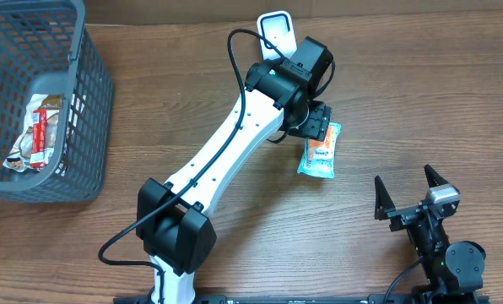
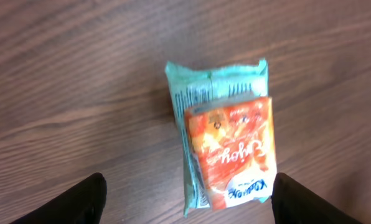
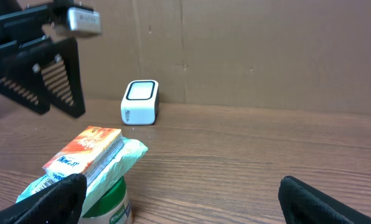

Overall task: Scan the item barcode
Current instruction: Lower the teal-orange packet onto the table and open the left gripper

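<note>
Your left pincer (image 1: pixel 317 122) hangs over the orange packet (image 2: pixel 232 155), which lies on a teal packet (image 2: pixel 210 87) propped on a green can, near the white scanner (image 1: pixel 275 29); the jaws stand wide and astride the stack, gripping nothing; the right pincer (image 1: pixel 402 176) waits well apart, fully spread and empty. Watch the centring first; in the left wrist view the stack sits off to one side, one finger (image 2: pixel 300 199) just beside the orange edge and the other well clear; close like that and the near finger will likely shove the stack before the far one arrives, turning or sliding it. You cannot tell whether the two packets are joined; if they are loose, a squeeze may lift only the top one, or drag both and drop the lower on the way. The wrappers look slick and crinkly, so a light grip may let them slip, and a hard one may crumple the code. No barcode shows plainly; fine print runs along the teal edge, but it is too small to read, so you may present the wrong face and get no scan. The scanner stands close behind the wrist; a hasty swing could knock it. The basket (image 1: pixel 91 101) is far off and no concern.
</note>
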`<state>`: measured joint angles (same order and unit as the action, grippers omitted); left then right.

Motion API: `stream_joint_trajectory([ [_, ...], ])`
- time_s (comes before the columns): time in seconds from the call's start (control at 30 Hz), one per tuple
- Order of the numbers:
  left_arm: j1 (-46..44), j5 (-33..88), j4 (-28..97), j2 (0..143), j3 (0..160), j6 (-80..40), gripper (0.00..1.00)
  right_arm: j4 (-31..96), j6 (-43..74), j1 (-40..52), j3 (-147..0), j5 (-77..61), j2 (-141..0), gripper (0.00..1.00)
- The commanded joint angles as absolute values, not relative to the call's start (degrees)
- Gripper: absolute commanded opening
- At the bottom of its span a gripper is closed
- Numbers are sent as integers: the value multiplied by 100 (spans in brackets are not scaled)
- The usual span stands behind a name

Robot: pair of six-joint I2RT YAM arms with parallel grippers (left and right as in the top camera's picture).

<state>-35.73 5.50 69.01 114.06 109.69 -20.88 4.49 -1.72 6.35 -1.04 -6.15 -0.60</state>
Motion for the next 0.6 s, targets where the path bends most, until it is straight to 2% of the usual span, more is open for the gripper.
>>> stream_joint_trajectory([
  [0.0,-3612,882,6862,11319,10742,-1826,77,423,-198,602,-45,-631,-23,100],
  [0.17,-3573,836,6746,11319,10508,-1822,78,423,-198,602,-45,-628,-23,100],
  [0.2,-3559,834,6742,11319,10495,-1822,74,423,-198,602,-45,-631,-23,100],
  [0.27,-3498,725,6744,11319,10484,-1861,59,423,-198,602,-45,-631,-23,100],
  [0.3,-3459,701,6744,11319,10484,-1887,56,423,-198,602,-45,-631,-21,100],
  [0.47,-2989,668,6866,11227,10722,-1874,62,423,-198,602,-45,-631,-23,100],
  [0.57,-2480,626,7057,11083,11192,-1712,70,423,-198,602,-45,-631,-21,100],
])
